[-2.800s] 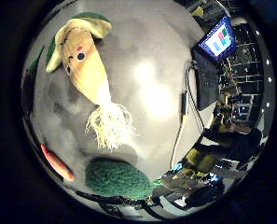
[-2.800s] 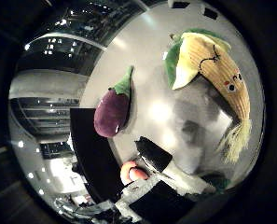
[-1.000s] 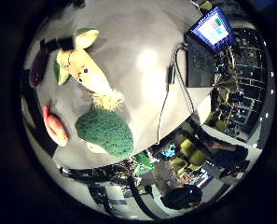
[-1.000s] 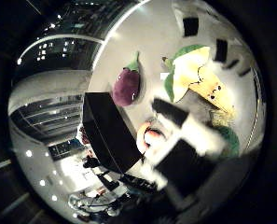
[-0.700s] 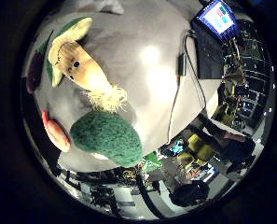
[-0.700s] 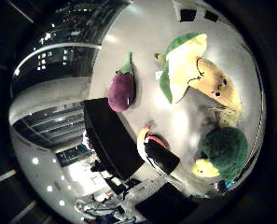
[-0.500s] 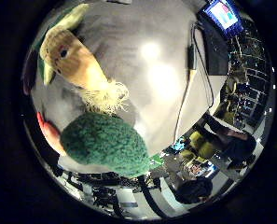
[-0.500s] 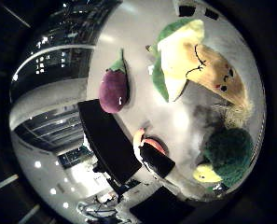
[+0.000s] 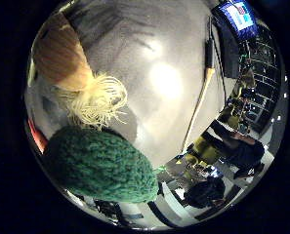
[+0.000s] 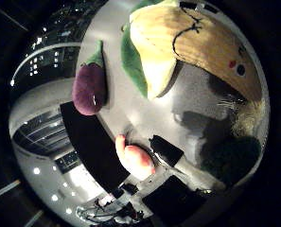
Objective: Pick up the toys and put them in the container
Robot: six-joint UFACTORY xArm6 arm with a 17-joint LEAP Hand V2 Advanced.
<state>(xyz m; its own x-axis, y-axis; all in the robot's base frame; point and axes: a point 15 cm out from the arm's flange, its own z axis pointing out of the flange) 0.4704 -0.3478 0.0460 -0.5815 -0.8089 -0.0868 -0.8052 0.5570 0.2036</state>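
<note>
Thumb-side view: palm close over corn toy [image 10: 197,47]; hand's grasp state cannot be told.

I get strong bending toward the rim in both palm views, with black all round the circle. Overhead light throws a white glare patch on the grey table [image 9: 174,97]. The corn toy [image 10: 201,47] casts a dark shadow under it (soft-edged), and the green knitted toy [image 9: 103,165] looks slightly blurred.

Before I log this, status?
Hand state unseen. Corn toy close under palm, on table. Green knitted toy beside it. Eggplant toy apart.
</note>
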